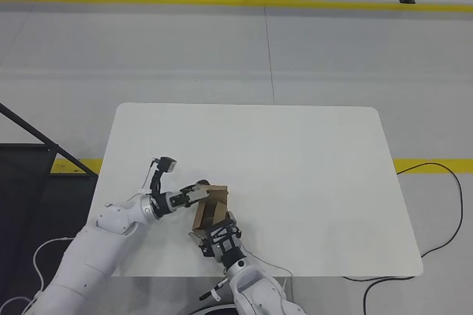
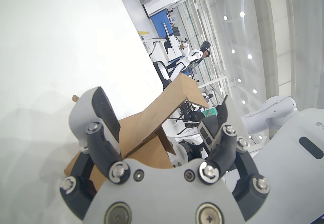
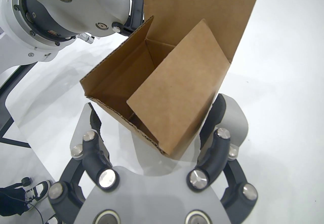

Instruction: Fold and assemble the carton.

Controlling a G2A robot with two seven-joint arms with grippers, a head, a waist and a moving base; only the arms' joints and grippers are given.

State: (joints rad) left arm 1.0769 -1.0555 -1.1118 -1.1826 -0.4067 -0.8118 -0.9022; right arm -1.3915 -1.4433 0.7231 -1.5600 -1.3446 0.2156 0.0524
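The carton [image 1: 211,206], a brown corrugated box, stands open-topped on the white table [image 1: 299,157], with a pincer at each of two neighbouring sides. In the right wrist view the carton [image 3: 162,70] sits just ahead of the right pincer [image 3: 157,111], its near corner reaching into the gap between the fingers. That pincer is spread wide and has hold of nothing, though one finger pad [image 3: 215,113] lies so close to the cardboard that I cannot tell whether it touches. On the side away from this pincer a long flap stands straight up. A shorter flap beside it is tipped inward and slants over the opening, and the flap opposite that one stands roughly upright. In the left wrist view the carton [image 2: 152,121] rises just ahead of the left pincer [image 2: 163,100], whose fingers are likewise far apart and grip nothing; a flap runs up through the gap between them. From above, the left pincer [image 1: 195,194] is at one side of the carton and the right pincer [image 1: 218,233] at the next side round, the two near each other with the box between them. The table [image 3: 278,57] stretches far beyond the carton from the right pincer, with its near edge close behind that pincer.
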